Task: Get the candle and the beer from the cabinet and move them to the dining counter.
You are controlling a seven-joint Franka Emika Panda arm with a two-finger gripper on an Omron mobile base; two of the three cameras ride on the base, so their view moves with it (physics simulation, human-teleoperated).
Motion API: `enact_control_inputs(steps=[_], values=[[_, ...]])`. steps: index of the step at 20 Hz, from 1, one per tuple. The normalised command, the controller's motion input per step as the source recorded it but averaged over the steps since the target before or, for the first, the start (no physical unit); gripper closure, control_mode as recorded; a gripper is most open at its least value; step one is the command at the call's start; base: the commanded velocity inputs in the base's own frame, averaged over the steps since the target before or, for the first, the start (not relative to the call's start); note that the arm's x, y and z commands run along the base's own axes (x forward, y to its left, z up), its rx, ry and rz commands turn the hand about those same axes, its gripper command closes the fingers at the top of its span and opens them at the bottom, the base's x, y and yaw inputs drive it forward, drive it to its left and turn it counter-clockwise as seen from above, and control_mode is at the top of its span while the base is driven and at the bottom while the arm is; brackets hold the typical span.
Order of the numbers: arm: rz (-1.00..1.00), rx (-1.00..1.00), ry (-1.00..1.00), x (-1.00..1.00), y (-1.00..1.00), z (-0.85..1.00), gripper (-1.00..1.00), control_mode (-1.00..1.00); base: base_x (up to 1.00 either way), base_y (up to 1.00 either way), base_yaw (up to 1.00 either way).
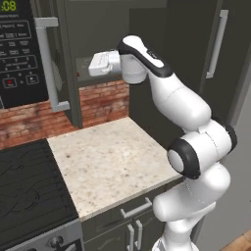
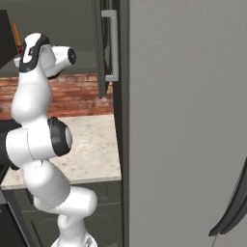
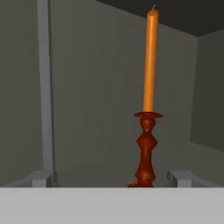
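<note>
Gripper (image 3: pixel 113 178) fingers apart short of upright candle (image 3: pixel 148 109)

candle (image 3: pixel 150 87) | orange taper, dark red holder | upright | inside cabinet (image 3: pixel 96 87)

Red brick backsplash (image 1: pixel 105 100) behind beige speckled counter slab (image 1: pixel 110 162); black stove (image 1: pixel 29 193) abuts slab's left edge; grey refrigerator (image 2: pixel 188 120) at right.

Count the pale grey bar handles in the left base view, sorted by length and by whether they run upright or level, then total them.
long upright bar handles: 2
short upright bar handles: 2
level drawer handle: 1
Total: 5
</note>
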Motion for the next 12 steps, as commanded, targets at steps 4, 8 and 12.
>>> enact_control_inputs(steps=[4, 8, 12], values=[[0.06, 0.0, -0.01, 0.39, 0.17, 0.0, -1.0, -1.0, 0.0, 0.0, 0.0], [0.04, 0.0, -0.01, 0.35, 0.17, -0.02, -1.0, -1.0, 0.0, 0.0, 0.0], [0.04, 0.0, -0.01, 0.35, 0.16, -0.06, -1.0, -1.0, 0.0, 0.0, 0.0]])
